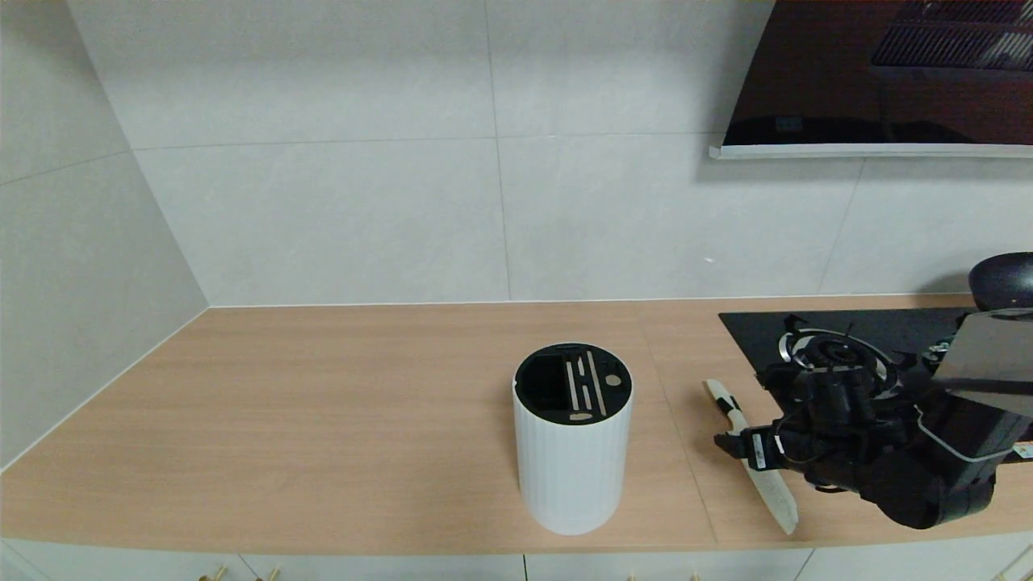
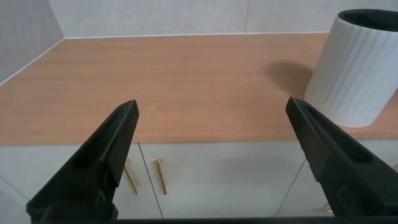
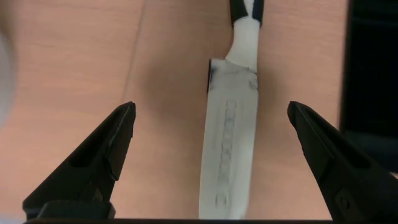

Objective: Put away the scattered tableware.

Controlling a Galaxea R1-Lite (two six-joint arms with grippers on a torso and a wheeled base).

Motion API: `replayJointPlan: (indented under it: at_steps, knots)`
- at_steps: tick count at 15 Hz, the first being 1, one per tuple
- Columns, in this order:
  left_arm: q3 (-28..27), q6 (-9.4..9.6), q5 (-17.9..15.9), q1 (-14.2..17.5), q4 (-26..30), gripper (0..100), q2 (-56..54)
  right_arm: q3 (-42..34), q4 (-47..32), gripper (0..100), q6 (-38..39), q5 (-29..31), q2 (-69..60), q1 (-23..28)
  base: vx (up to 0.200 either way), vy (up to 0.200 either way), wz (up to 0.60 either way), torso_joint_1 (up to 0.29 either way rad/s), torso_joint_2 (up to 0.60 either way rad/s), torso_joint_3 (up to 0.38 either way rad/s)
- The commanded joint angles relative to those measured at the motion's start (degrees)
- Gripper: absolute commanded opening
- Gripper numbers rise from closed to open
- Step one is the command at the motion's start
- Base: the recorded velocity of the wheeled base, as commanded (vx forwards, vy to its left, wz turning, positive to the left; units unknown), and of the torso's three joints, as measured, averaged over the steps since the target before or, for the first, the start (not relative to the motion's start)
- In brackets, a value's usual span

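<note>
— Knife (image 1: 775,494) (image 3: 233,143): where does it lie?
— Flat on the tabletop (image 1: 323,420), to the right of the white ribbed holder (image 1: 573,452) and just beside the near-left corner of the black hob (image 1: 759,327). The handle points far, the blade near.
— How does it look?
— Broad white blade with a faint row of marks along it. The handle is banded black and white.
— And the right hand (image 3: 211,124)?
— Poised over the blade, fingers spread wide on either side, gripping nothing.
— The left hand (image 2: 211,106)?
— Also open and empty, by the tabletop's near edge, with the holder to its far right.
— The holder's top?
— Black and slotted, with only pale patches showing through.
</note>
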State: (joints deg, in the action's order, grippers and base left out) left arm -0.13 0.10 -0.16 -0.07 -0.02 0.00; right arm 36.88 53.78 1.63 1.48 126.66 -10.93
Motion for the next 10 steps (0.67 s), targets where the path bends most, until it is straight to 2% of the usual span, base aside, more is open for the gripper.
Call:
replayJointPlan:
  at_steps: [1, 10]
  knots:
    - [-0.04, -0.01, -0.02, -0.01, 0.02, 100, 0.09, 1.44, 2.38, 100, -0.05, 0.90, 5.62, -0.23, 0.000, 0.000, 0.00, 0.000, 0.00, 0.000]
    - [-0.04, -0.01, -0.02, -0.01, 0.02, 100, 0.09, 5.40, 3.61, 100, 2.15, 2.83, 8.87, 0.21, 0.000, 0.000, 0.00, 0.000, 0.00, 0.000]
